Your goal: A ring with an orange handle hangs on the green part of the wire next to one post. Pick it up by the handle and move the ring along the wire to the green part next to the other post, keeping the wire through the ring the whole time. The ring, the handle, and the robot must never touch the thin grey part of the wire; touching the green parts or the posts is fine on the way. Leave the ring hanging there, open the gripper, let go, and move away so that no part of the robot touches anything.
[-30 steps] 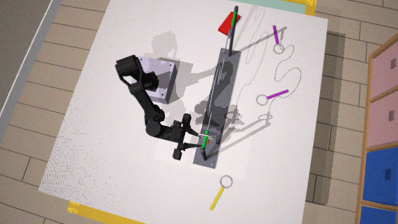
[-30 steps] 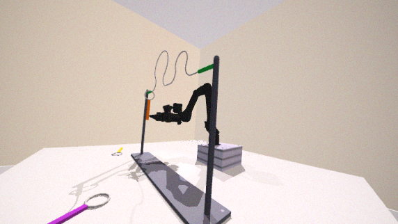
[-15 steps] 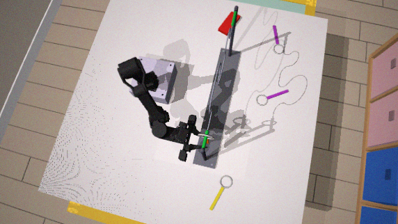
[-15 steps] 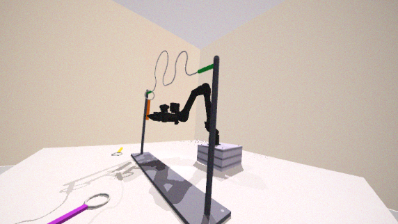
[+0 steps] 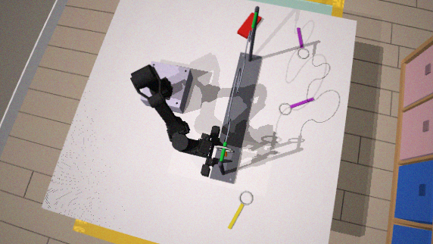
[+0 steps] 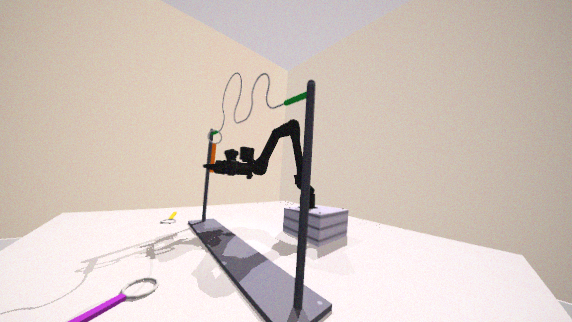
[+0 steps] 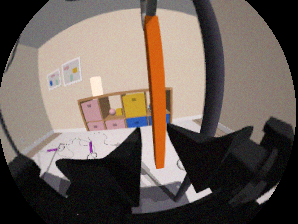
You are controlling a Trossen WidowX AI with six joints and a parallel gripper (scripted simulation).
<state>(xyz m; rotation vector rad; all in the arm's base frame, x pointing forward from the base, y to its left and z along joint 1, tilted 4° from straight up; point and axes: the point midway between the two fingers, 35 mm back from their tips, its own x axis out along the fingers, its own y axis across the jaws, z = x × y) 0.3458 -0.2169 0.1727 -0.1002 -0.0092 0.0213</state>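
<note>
The ring (image 5: 231,151) (image 6: 221,138) hangs around the green part (image 5: 222,155) of the wire beside the near post (image 6: 205,192) (image 7: 214,75). Its orange handle (image 6: 213,151) (image 7: 156,75) hangs straight down. My gripper (image 6: 208,166) (image 7: 153,128) is open around the lower handle, one finger on each side, with gaps visible in the wrist view. The right finger is close to the post there; contact cannot be told. The thin grey wire (image 6: 264,74) loops up and down to the other green part (image 5: 254,20) (image 6: 295,98) at the far post (image 5: 252,45) (image 6: 305,200).
The posts stand on a long dark base (image 5: 242,87) (image 6: 250,265). A yellow-handled ring (image 5: 236,217) lies beyond the near post. Two purple-handled rings (image 5: 302,101) (image 5: 300,37) lie beside the base. A red block (image 5: 245,26) lies near the far post.
</note>
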